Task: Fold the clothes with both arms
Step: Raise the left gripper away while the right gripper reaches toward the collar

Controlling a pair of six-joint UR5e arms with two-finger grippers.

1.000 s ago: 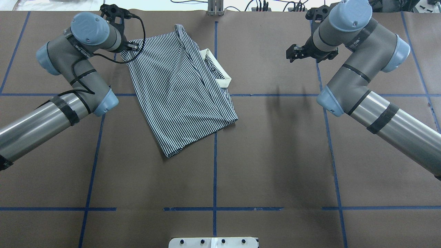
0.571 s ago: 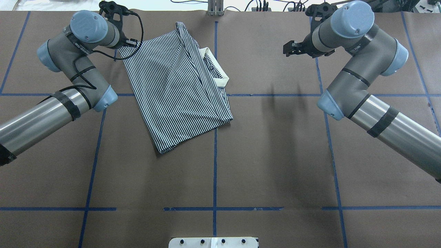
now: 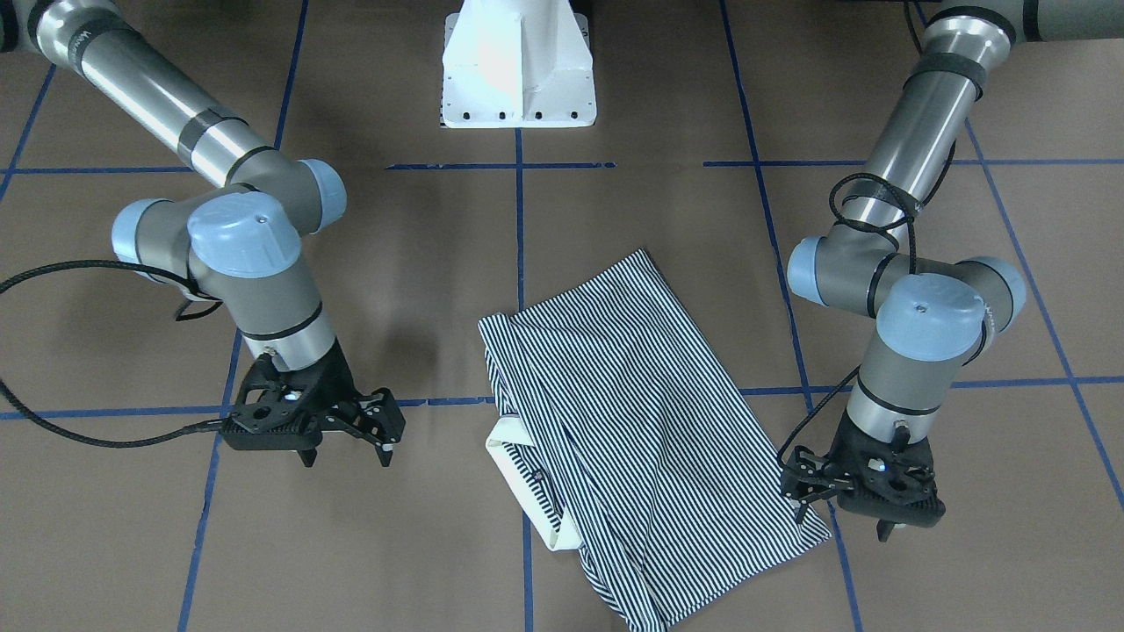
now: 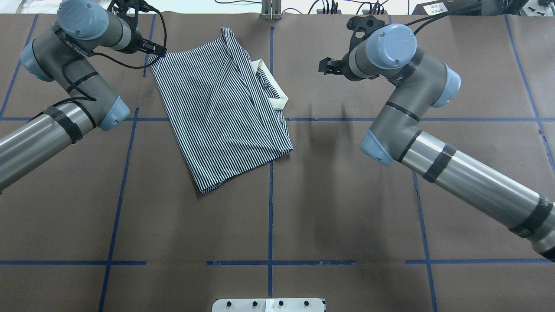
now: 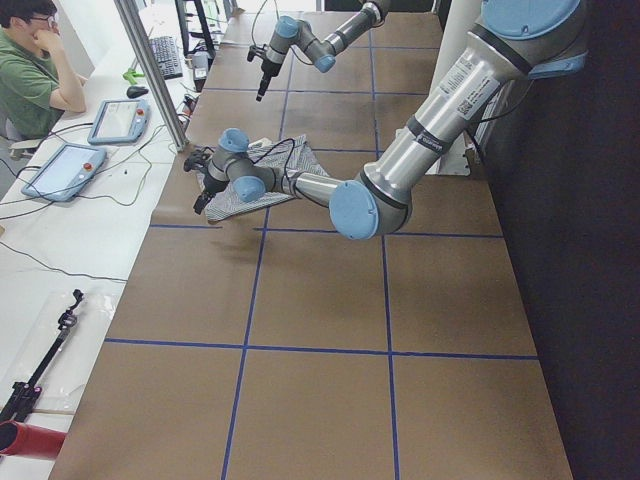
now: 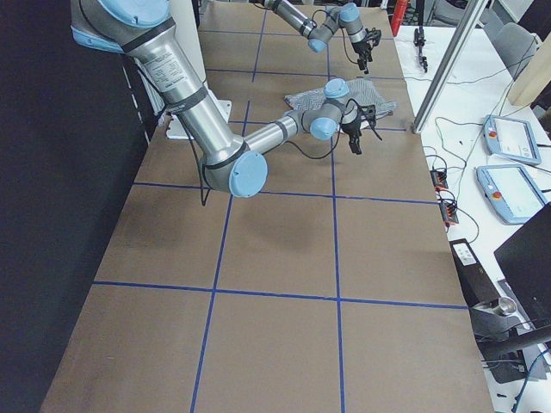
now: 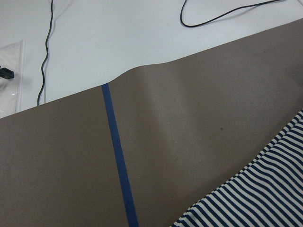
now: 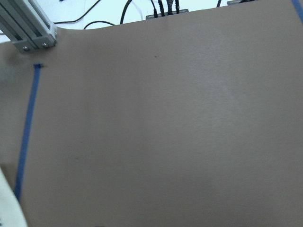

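**Striped polo (image 4: 221,108) folded, pincers empty**

Flat on the table (image 4: 347,208), left of centre, cream collar (image 4: 277,93) rightward. Left pincer (image 3: 841,522) parted, empty, just beside its corner; right pincer (image 3: 347,456) parted, empty, apart. Lettering on the left arm (image 4: 80,50) unreadable. Since a second ago: right pincer nearer the collar, left arm drawn outward.

Brown tbl (image 4: 347,208) w/ blue tape grid (image 4: 270,208); folded striped polo (image 4: 217,112) on it.

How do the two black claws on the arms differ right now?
The left gripper is at the striped shirt's corner; the right gripper hangs over bare table, apart from it. The left is beside plain stripes, the right on the collar side. Both are black, open, empty.
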